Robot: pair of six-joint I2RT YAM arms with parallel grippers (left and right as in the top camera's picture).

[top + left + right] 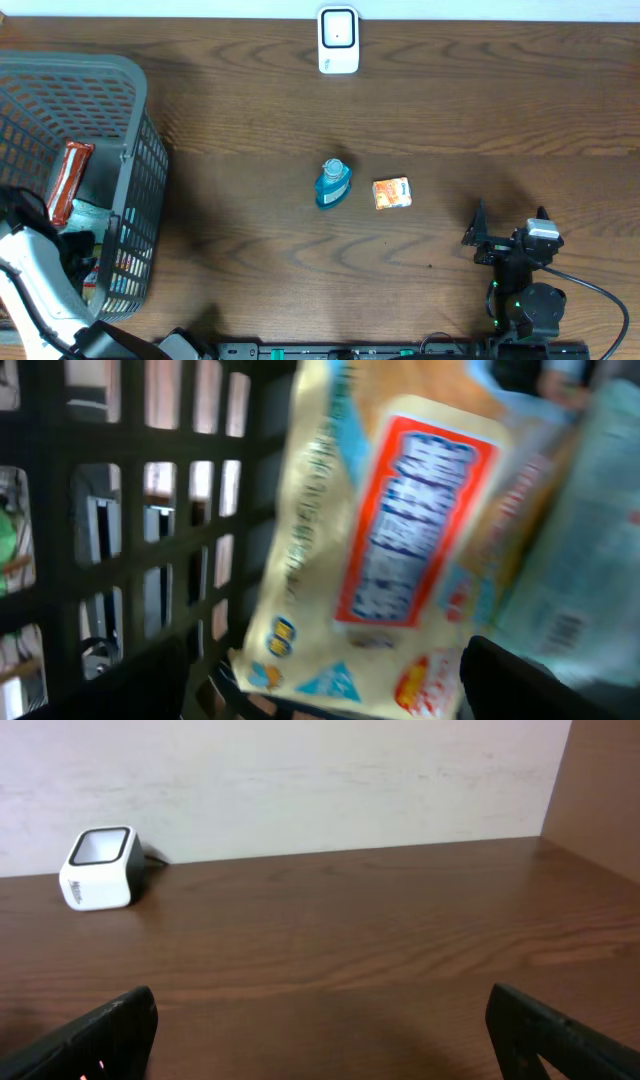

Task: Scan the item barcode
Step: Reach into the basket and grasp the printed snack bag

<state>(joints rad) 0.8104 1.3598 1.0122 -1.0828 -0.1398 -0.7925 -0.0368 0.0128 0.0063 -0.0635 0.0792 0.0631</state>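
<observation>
My left arm reaches down into the grey basket (pixel 135 150) at the table's left. In the left wrist view a cream snack packet (pixel 400 540) with a red-framed label fills the middle, blurred. Its lower edge lies between the fingers of my left gripper (pixel 320 695), which stands open; a gap shows beside the left finger. No barcode is readable on it. The white barcode scanner (pixel 338 40) stands at the far middle edge, also visible as the scanner (pixel 98 868) in the right wrist view. My right gripper (pixel 510 225) rests open near the front right, nothing between its fingers (pixel 100 1035).
A blue bottle (pixel 333 183) and a small orange box (pixel 391 193) lie mid-table. A red packet (pixel 68 180) and other packets lie in the basket, whose lattice wall (pixel 120 560) is close on the left gripper's left side.
</observation>
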